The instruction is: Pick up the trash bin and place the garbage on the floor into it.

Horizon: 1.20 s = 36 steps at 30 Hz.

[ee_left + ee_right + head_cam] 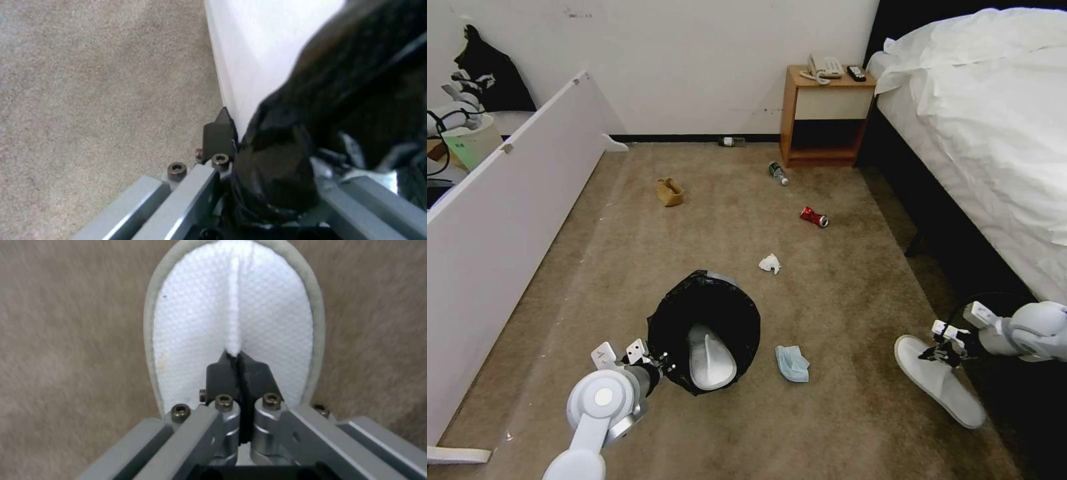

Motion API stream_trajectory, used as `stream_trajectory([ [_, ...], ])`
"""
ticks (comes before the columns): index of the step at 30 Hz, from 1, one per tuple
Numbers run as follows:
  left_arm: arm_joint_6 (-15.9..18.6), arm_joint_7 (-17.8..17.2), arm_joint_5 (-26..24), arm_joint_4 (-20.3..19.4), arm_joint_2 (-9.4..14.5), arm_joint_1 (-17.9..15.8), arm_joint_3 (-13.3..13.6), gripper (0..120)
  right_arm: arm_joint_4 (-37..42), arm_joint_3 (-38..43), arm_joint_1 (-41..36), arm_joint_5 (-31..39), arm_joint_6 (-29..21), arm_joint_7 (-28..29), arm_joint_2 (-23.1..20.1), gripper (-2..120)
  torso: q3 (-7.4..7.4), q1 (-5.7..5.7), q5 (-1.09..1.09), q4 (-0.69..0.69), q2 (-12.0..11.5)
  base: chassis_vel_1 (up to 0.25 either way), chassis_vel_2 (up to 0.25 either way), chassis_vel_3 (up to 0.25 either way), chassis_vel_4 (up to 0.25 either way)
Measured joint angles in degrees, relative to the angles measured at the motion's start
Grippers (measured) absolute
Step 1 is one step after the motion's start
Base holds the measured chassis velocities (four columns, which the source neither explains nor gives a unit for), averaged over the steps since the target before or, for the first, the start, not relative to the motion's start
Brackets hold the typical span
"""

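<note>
The left end effector (pixel 657 363) is clamped on the near-left rim of the trash bin (pixel 704 330), its fingers (pixel 219 135) closed over the black bag folded across that rim; the bin tilts so its mouth faces the camera, and one white slipper (pixel 710 357) lies inside it. The right end effector (pixel 944 353) sits at the near right, beside the bed (pixel 987 127), its fingers (pixel 222 373) pinched shut on a raised fold of a second white slipper (pixel 937 387) that is lifted off the floor (pixel 840 413). That makes two slippers, one in the bin and one held up by the right end effector. Just right of the bin lies one blue face mask (pixel 792 363), and a little farther off one crumpled white tissue (pixel 770 264). Farther still and to the right lies one red can (pixel 814 216) on its side. Two bottles show: one with a green label (pixel 778 173) near the nightstand (pixel 826 117) and another (pixel 731 141) against the far wall. One brown paper bag (pixel 670 192) stands at the far left of the carpet. No writing on the can or the bottles can be read.
</note>
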Motion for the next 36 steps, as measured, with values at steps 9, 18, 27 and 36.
stream_trajectory([
  [9, 0.00, 0.54, 0.01, 0.32, 0.13, -0.45, 1.27, 0, 10.36, -0.13, 10.69, -4.15, 0.62, 1.48, 9.04, 0, -0.01, 0.00, -0.01, 0.00, 0.00, 0.000, 0.000, 0.000, 0.000],
  [18, 0.00, 0.43, 0.19, 0.22, 0.24, -0.29, 1.96, 0, 19.85, 5.81, 13.02, -5.59, 2.24, 3.82, 11.81, 0, 0.00, 0.00, -0.01, 0.01, 0.00, 0.000, 0.000, 0.000, 0.000],
  [27, 0.00, 0.50, 1.09, 0.49, 0.17, -0.04, 2.40, 0, 28.10, 12.26, 12.98, -4.07, 3.30, 6.20, 11.28, 0, 0.00, 0.00, -0.02, 0.01, 0.00, 0.000, 0.000, 0.000, 0.000],
  [36, 0.00, 0.51, 1.57, 0.90, -0.42, -0.31, 2.74, 0, 31.64, 16.05, 13.29, -2.98, 3.67, 7.83, 9.90, 0, 0.00, 0.00, -0.02, 0.01, 0.00, 0.000, 0.000, 0.000, 0.000],
])
